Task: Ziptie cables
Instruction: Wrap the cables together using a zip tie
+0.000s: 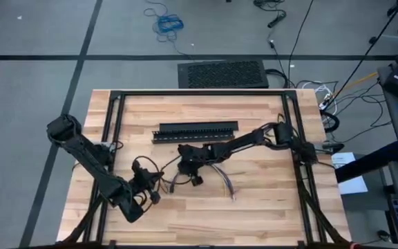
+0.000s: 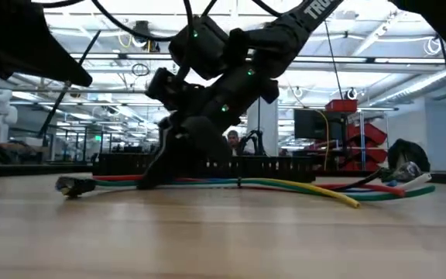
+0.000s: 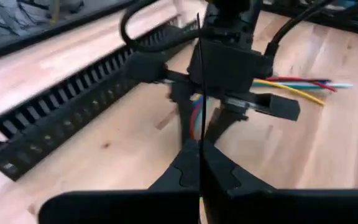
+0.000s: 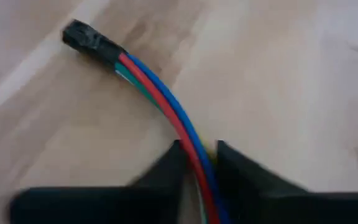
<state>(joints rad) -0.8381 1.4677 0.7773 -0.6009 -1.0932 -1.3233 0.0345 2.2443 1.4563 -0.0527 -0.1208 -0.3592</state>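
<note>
- The right gripper [image 4: 199, 163] reached low from the right side, tipped down to the table [image 1: 268, 214], just in front of the black slotted bar [image 1: 197, 131]
- Its jaws were squeezed narrow around the cables [image 4: 166, 102]
- The left gripper [image 3: 199, 158] sat nearby, pointed at the right one, pinching a thin black zip tie [image 3: 199, 81]
- The cables lay flat, running left to right, with a black plug [image 4: 82, 38] on the left end

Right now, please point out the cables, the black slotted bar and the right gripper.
cables [image 2: 300, 184]: low view, yellow wire mid-length.
black slotted bar [image 1: 197, 130]: high view, its middle.
right gripper [image 4: 199, 160]: right wrist view, between fingertips.
</note>
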